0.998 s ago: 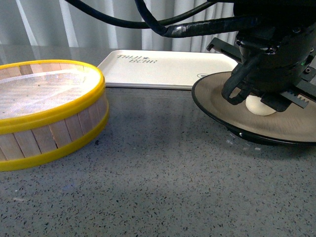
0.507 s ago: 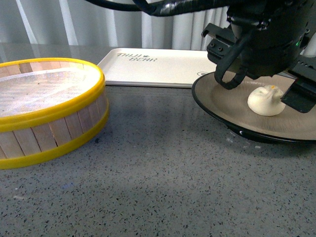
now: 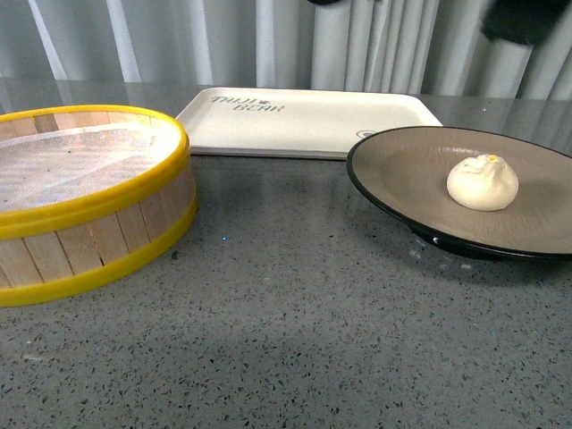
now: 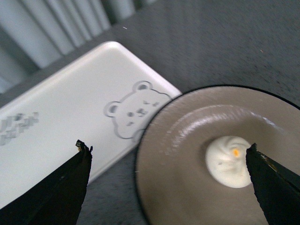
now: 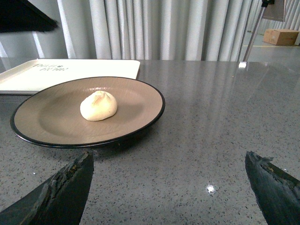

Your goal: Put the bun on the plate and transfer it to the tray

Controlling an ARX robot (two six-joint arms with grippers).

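The white bun (image 3: 483, 182) sits on the beige, black-rimmed plate (image 3: 402, 165) at the table's right. The cream tray (image 3: 304, 121) with the bear drawing lies behind the plate, empty. My left gripper (image 4: 171, 180) hangs open and empty above the plate, its fingertips (image 4: 70, 183) spread wide, with the bun (image 4: 229, 161) and the tray (image 4: 70, 122) below. My right gripper (image 5: 171, 185) is open and empty low over the table, beside the plate (image 5: 56, 117) and apart from it; the bun (image 5: 98, 105) shows there too. In the front view only a dark bit of an arm shows at the top right.
A yellow-rimmed wooden steamer basket (image 3: 89, 210) stands at the left of the table, empty. Grey curtains hang behind the table. A cardboard box (image 5: 281, 36) sits far off in the right wrist view.
The left gripper, which hung low over the bun on the plate, has risen out of the front view. The bun stays on the plate, in full view.
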